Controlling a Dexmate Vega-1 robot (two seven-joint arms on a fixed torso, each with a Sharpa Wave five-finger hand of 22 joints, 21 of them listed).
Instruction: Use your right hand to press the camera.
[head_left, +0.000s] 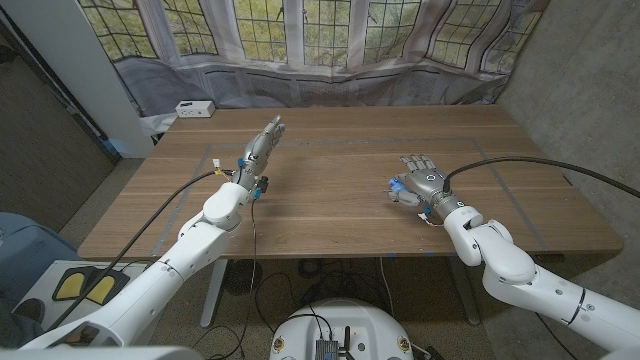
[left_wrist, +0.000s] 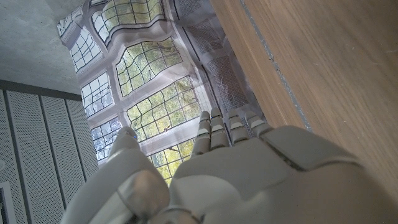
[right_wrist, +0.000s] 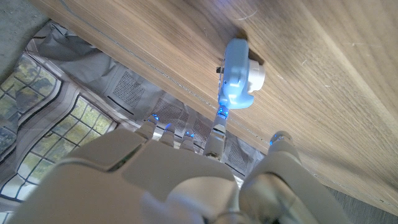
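Here, wooden table fronts curtained leaded windows.

Camera on table, just left of right hand; left hand well apart.

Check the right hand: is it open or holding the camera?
Open: the right hand has its fingers spread, and the blue camera sits on the table just to its left.

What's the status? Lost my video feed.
Left hand open, idle. Right hand open, a fingertip at the blue camera; contact unclear. Nothing in the way.
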